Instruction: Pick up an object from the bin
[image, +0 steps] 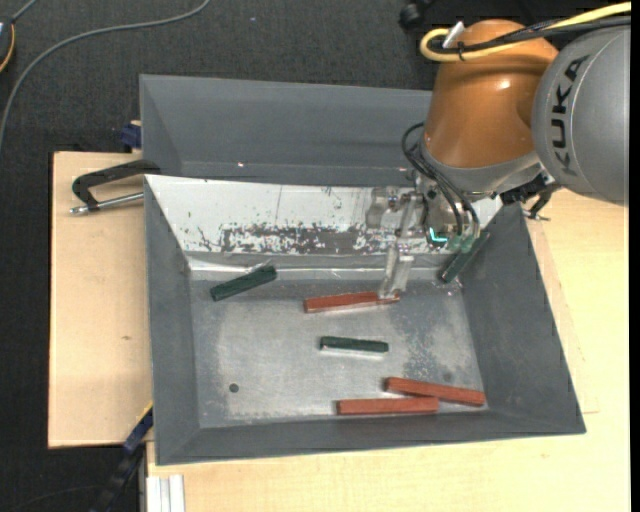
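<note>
My gripper (424, 282) hangs low at the back right of the bin, open, with nothing between its fingers. One pale fingertip (393, 291) comes down at the right end of a red-brown stick (342, 301) that lies flat in the middle of the bin; whether it touches the stick I cannot tell. A dark green stick (452, 272) is close to the right wall. A short dark green stick (353, 346) lies in front of the red-brown one.
Another dark green stick (243, 283) lies at the back left. Two red-brown sticks (435, 392) (388, 406) lie along the front wall at the right. The arm with its orange cover stands over the back right corner.
</note>
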